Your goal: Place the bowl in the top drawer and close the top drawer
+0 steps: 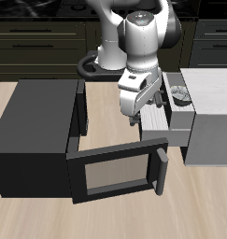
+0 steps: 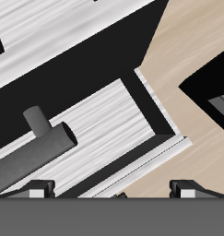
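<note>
The bowl (image 1: 180, 92), small, round and silvery-grey, sits inside the top drawer of the light grey cabinet (image 1: 213, 117). Its dark edge just shows at the left of the wrist view. The top drawer (image 1: 163, 121) stands pulled out from the cabinet, with a dark inside. My gripper (image 1: 136, 116) hangs just above and in front of the drawer's front, a short way from the bowl. In the wrist view the open lower drawer's grey striped floor (image 2: 113, 120) and the dark bar handle (image 2: 44, 140) lie right below my gripper (image 2: 112, 189). The fingers are wide apart with nothing between them.
A black box cabinet (image 1: 35, 121) stands on the wooden table beside the drawer. Its dark framed door with a pale panel (image 1: 115, 173) is swung open toward the table's front edge, close under the drawer's front. A dark round object (image 1: 88, 65) lies behind, near the robot's base.
</note>
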